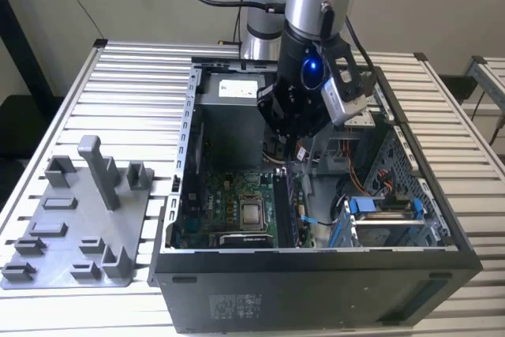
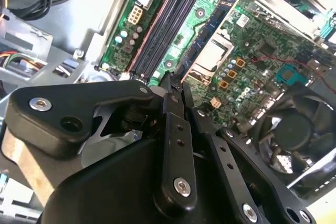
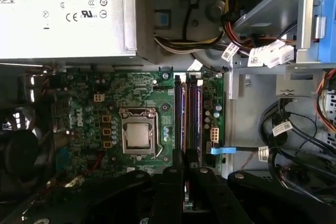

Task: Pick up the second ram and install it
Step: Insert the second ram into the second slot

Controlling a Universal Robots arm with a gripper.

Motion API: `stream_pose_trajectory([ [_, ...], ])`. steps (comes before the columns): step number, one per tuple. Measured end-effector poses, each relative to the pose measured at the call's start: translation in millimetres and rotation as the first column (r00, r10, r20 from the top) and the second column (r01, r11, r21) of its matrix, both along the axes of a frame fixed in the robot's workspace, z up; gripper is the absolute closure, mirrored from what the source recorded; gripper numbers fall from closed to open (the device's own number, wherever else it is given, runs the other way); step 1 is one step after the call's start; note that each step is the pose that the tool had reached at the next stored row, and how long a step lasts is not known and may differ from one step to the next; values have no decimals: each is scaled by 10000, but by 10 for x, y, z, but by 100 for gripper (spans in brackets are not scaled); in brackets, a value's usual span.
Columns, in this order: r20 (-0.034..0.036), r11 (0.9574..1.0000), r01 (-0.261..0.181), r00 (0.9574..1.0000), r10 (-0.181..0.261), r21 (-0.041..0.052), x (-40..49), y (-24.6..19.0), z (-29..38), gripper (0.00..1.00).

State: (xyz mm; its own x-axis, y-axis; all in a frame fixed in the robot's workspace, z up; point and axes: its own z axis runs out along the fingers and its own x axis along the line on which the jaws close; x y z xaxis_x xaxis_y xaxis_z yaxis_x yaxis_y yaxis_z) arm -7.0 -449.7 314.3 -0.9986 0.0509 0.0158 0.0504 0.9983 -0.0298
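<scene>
Closest to us, the claw [image 3: 185,155] hung inside the open computer case [image 1: 316,282], its fingers [image 2: 176,129] pressed almost together with a slim gap between them; they pinched the second ram. Just past the fingertips, the second ram [image 3: 186,114] was held on edge above the motherboard [image 3: 84,108] slots, beside the processor socket [image 3: 138,136]. A grey tray [image 1: 79,226] lay at the bench [image 1: 134,76] corner on the exterior view's left, just beside the case.
</scene>
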Motion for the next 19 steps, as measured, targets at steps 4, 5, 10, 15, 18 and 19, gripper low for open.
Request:
stream_pose_trajectory([
  [4, -1, 9999, 154, 9999, -154, -1, 0, -2, -73, 86],
  [5, -1, 9998, 178, 9998, -178, -1, 0, -4, -91, 86],
  [10, -1, 9998, 198, 9998, -198, 0, 0, -12, -182, 86],
  [15, -2, 9998, 179, 9998, -179, 1, -1, -33, -273, 86],
  [18, -3, 9998, 178, 9998, -178, 0, -1, -51, -328, 86],
  [19, -4, 9998, 179, 9998, -179, 0, -1, -53, -346, 86],
])
